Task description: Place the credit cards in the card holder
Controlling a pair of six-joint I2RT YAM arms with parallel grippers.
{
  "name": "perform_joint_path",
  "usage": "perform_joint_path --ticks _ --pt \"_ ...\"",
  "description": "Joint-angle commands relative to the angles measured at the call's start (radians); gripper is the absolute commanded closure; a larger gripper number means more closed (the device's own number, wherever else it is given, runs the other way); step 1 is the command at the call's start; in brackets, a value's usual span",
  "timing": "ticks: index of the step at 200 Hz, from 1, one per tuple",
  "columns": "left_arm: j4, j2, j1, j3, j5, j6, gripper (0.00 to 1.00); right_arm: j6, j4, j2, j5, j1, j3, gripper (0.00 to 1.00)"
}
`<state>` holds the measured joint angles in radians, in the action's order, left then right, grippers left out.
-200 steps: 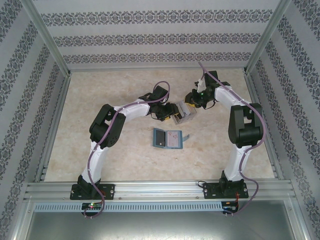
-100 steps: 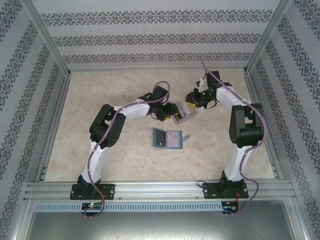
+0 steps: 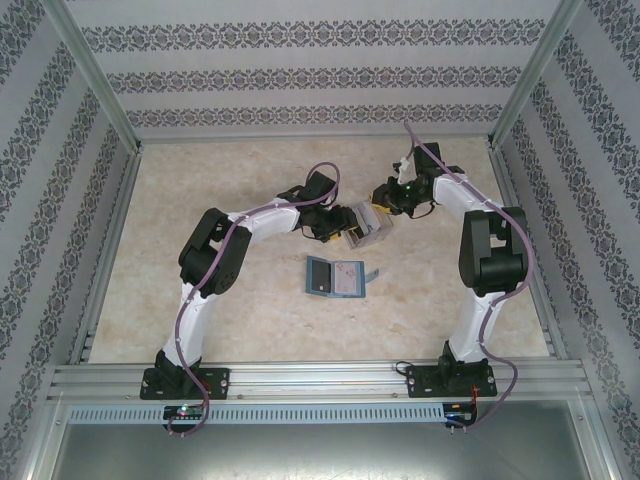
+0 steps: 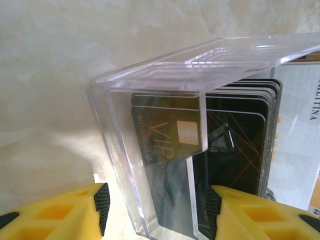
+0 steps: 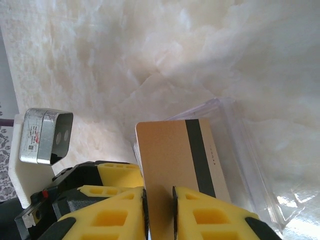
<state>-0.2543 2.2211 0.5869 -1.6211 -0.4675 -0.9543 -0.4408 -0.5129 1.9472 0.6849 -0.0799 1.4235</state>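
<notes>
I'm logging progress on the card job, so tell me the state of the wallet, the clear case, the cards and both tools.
card holder: lying open, ungripped.
clear case: lid open.
dark cards: stacked inside the clear case.
tan card: one end between the right tool's fingers, not yet pinched.
right tool: slightly open at the tan card.
left tool: straddling the clear case, grip unclear.
</notes>
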Motion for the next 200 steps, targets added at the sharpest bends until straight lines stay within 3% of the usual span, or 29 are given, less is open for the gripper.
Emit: perform_joint_path --ticks 1,56,72,200 --pt "0.020 0.007 -0.001 0.008 -0.015 -0.015 0.44 -0.022 0.013 -0.030 0.073 0.001 -0.021 0.80" --pt "0.018 0.008 -0.001 0.009 -0.017 -0.012 0.44 -0.032 0.025 -0.032 0.082 0.006 -0.031 0.83" --pt "0.018 0.007 -0.001 0.010 -0.017 -0.012 0.44 -0.033 0.026 -0.032 0.081 0.006 -0.031 0.90" --pt "0.020 0.006 -0.001 0.011 -0.018 -0.012 0.44 -0.046 0.043 -0.029 0.102 0.015 -0.037 0.83"
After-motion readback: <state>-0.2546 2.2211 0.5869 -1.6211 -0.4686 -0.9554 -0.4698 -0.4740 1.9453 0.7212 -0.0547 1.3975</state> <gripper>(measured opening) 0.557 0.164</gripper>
